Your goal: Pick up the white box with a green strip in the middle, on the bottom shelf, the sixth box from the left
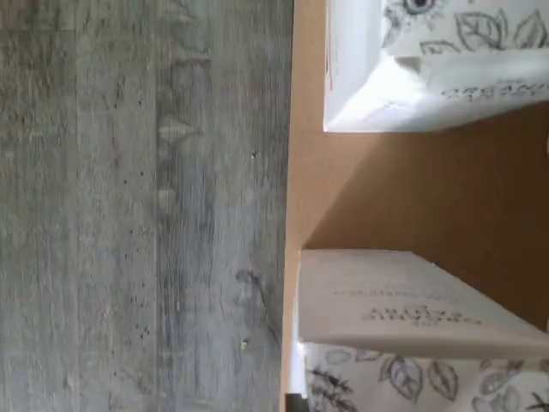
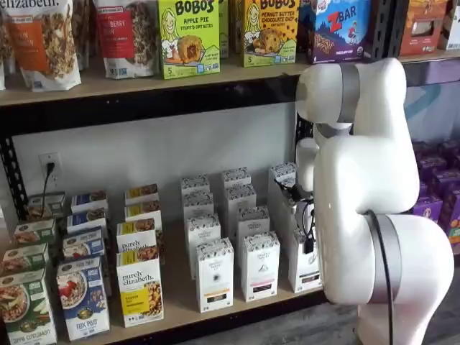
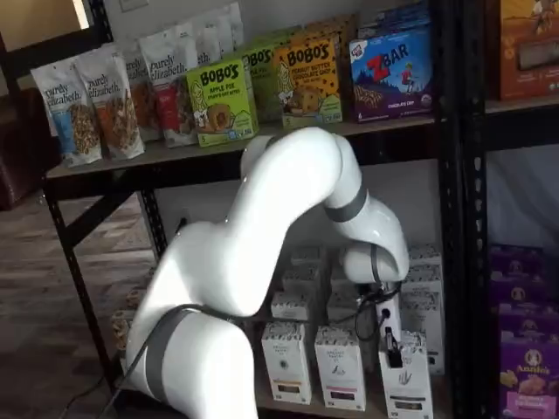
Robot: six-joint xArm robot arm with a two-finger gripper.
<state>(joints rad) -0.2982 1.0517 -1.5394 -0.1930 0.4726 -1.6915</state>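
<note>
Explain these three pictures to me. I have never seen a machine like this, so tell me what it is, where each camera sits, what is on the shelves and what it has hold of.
The big white jointed thing is a robot arm. At its end is a gripper with two black fingers.

Two pictures come from fixed cameras facing the shelves, with the arm in front. The third comes from a camera on the arm's wrist, looking down; it shows grey floor, the tan shelf board and parts of white cartons.

The bottom shelf holds rows of boxed goods: colourful cereal boxes and tall white cartons. The shelf above carries granola bags and snack-bar boxes.

The gripper is down at the white box at the front of the rightmost row. Its fingers have closed on the box's top. The box looks to be standing on the shelf, not lifted yet.
</note>
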